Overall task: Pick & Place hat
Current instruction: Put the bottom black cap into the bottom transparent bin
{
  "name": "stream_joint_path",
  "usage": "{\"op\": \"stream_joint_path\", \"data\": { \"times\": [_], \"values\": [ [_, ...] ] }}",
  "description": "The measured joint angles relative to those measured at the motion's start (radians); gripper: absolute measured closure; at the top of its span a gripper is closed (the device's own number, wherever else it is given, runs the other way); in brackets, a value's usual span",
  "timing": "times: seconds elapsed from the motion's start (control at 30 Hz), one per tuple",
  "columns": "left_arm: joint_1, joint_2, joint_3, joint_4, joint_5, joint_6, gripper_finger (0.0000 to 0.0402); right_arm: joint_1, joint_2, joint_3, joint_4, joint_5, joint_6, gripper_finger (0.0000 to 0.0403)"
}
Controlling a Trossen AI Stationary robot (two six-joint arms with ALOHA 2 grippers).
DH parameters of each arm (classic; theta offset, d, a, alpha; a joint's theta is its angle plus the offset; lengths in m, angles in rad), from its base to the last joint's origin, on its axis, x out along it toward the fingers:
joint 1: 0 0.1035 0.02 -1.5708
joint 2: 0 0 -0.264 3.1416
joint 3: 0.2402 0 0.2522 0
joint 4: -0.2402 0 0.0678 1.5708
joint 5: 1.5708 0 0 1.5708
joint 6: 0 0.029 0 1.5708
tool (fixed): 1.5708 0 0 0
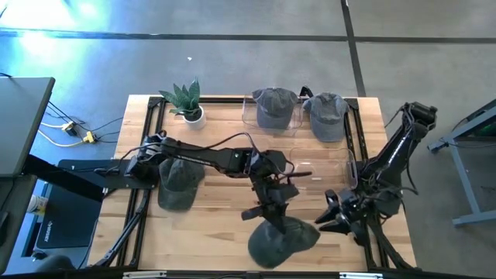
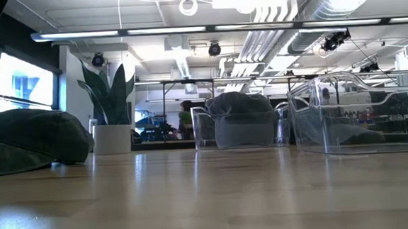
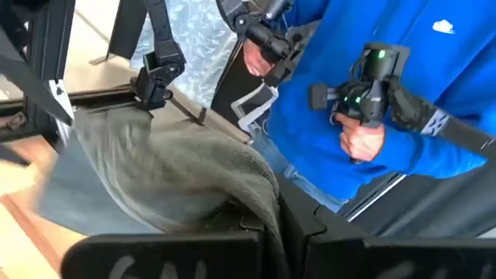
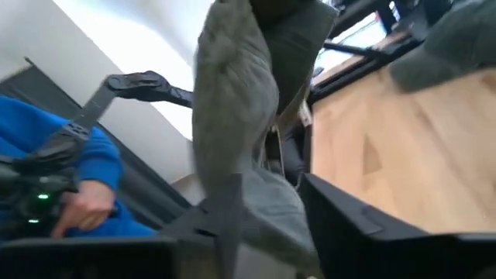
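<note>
High above the wooden worktop [image 1: 225, 139], my left gripper [image 1: 273, 208] holds the hat [image 1: 280, 239] up; right gripper [image 1: 335, 211] fingers unclear.

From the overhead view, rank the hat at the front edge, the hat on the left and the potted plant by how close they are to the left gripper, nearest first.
1. Hat at the front edge: right at the left gripper, table's near side.
2. Hat on the left: beside the left arm's base.
3. Potted plant: far back-left corner.
</note>
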Motion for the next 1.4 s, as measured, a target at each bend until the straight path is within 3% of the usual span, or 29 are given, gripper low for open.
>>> {"op": "stream_joint_path", "data": {
  "times": [0.17,0.33,0.43,0.7,0.9,1.13,1.23,1.4],
  "values": [
    [0.001,-0.001,0.0,-0.002,-0.001,-0.023,0.0399,-0.049,0.0,0.0,0.022,-0.009,-0.068,0.0175],
    [0.008,-0.001,0.0,-0.019,-0.002,-0.024,0.0399,-0.088,-0.001,0.0,0.087,-0.161,-0.129,0.0126],
    [0.013,-0.001,0.0,-0.027,-0.002,-0.024,0.0399,-0.09,-0.03,0.0,0.075,-0.243,-0.1,0.0121],
    [0.013,-0.001,0.0,-0.027,0.002,-0.024,0.0399,-0.096,-0.121,0.0,-0.001,-0.221,-0.072,0.012],
    [0.013,-0.001,0.0,-0.027,0.0,-0.025,0.0399,-0.128,-0.105,0.0,0.06,-0.303,-0.099,0.012],
    [0.013,-0.001,0.001,-0.027,-0.009,-0.025,0.0399,-0.164,-0.087,0.0,0.009,-0.26,-0.103,0.012],
    [0.013,-0.001,0.001,-0.027,-0.013,-0.025,0.0399,-0.189,-0.044,0.0,0.046,-0.325,-0.085,0.0121],
    [0.014,-0.001,0.001,-0.027,-0.014,-0.025,0.0399,-0.212,0.04,0.0,0.274,-0.478,-0.086,0.0122]
  ]
}}
